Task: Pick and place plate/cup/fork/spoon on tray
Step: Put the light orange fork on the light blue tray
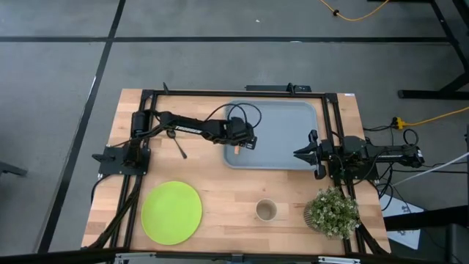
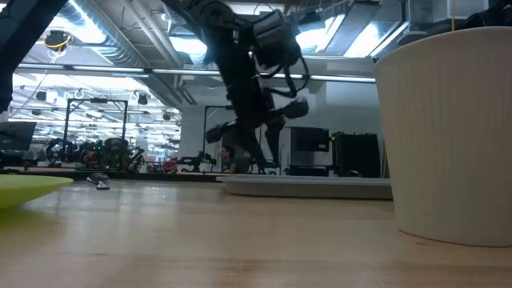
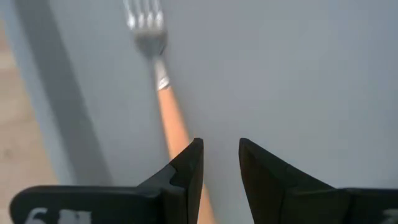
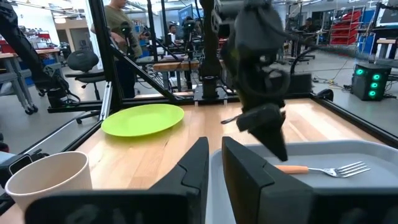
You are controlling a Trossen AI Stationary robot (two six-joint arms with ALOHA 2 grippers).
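Observation:
The orange-handled fork (image 3: 168, 106) lies flat on the grey-blue tray (image 1: 286, 139), near its left end, tines toward the far side. My left gripper (image 3: 221, 155) hangs open just above the handle's near end, clear of it in the right wrist view, where the fork (image 4: 317, 169) rests on the tray floor. The lime-green plate (image 1: 171, 212) and the tan cup (image 1: 266, 210) sit on the wood near the front edge. The dark spoon (image 1: 179, 149) lies left of the tray. My right gripper (image 1: 300, 153) waits at the tray's right end, a narrow gap between its fingers, nothing in it.
A bushy potted plant (image 1: 332, 212) stands at the front right corner, beside the cup. A black frame (image 1: 220, 92) runs around the table's far and side edges. Bare wood lies between the plate and the cup and in front of the tray.

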